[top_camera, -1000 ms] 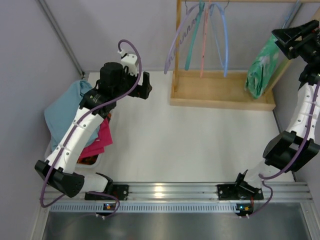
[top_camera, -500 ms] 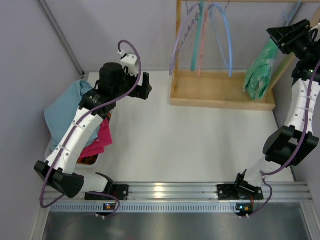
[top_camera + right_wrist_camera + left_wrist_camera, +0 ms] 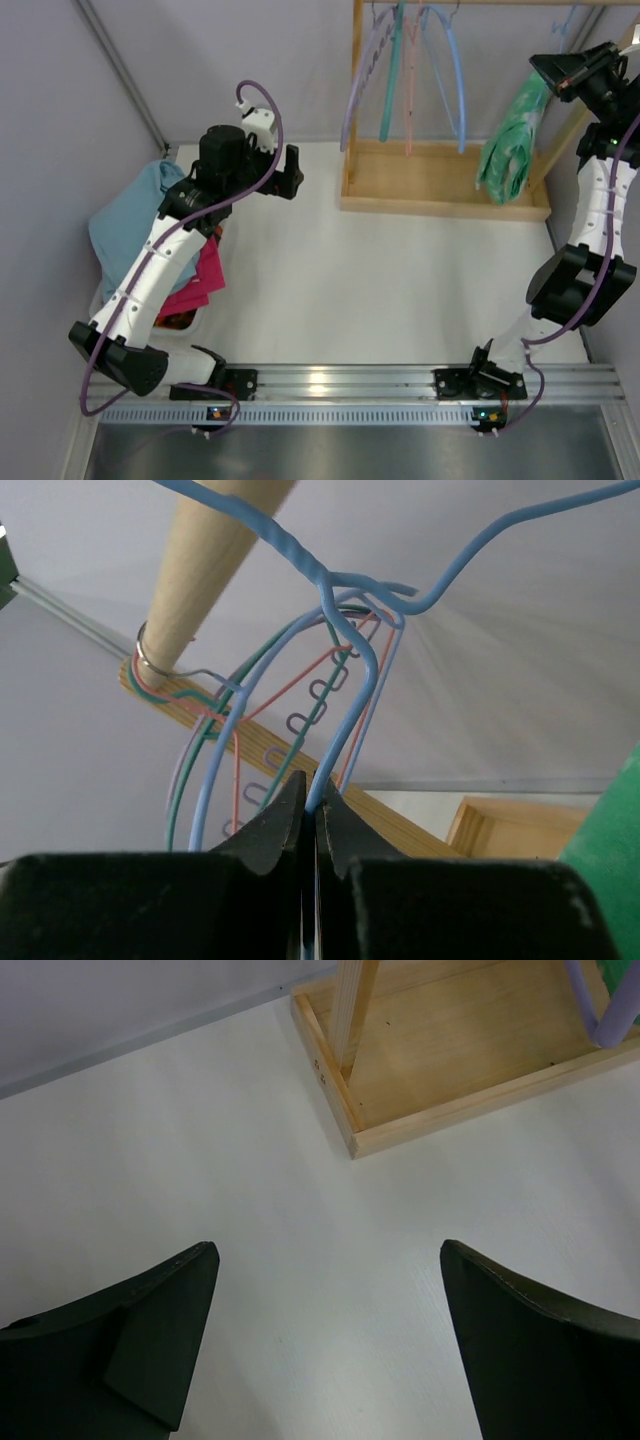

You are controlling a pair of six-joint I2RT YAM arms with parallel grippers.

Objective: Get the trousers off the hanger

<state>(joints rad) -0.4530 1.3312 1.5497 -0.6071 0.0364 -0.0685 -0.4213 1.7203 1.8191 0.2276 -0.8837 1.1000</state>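
right hand (image 3: 310,800) pinched shut on hanger (image 3: 285,545) wire under the hook, 1 o'clock. trousers (image 3: 510,135) droop from it over the wooden rack (image 3: 440,185). spare hangers (image 3: 391,85) crowd the rail at 12. left hand (image 3: 330,1340) wide open above surface (image 3: 250,1210), 10 o'clock.

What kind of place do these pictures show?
Most likely a robot test bench, not a home: two arms are bolted to a metal rail at a white table, plain grey panels wall it in, and a wooden rack holds coloured hangers and green trousers.
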